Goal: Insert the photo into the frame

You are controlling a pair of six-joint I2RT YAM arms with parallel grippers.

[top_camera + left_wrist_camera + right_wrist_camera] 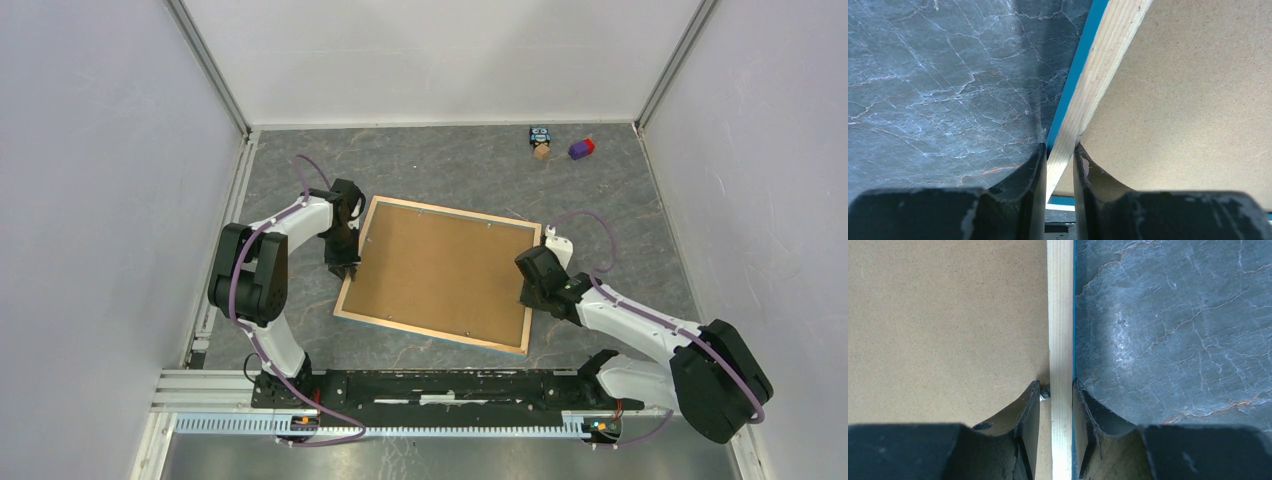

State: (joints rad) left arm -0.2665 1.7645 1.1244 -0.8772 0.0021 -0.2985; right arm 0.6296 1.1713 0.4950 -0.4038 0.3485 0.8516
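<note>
The frame (450,211) lies back-up on the table, its pale wood border around a plain brown hardboard sheet (440,268). The photo is hidden. My left gripper (343,262) is at the frame's left edge. In the left wrist view the gripper (1058,155) is shut across the wood border (1098,75), with a blue strip beside it. My right gripper (527,290) is at the frame's right edge. In the right wrist view the gripper (1057,390) closes across the border (1060,315), one finger against a small metal tab (1044,396).
A small toy figure (541,143) and a purple and red block (581,149) sit at the back right of the grey marbled table (620,200). White walls enclose three sides. A black rail (440,385) runs along the near edge.
</note>
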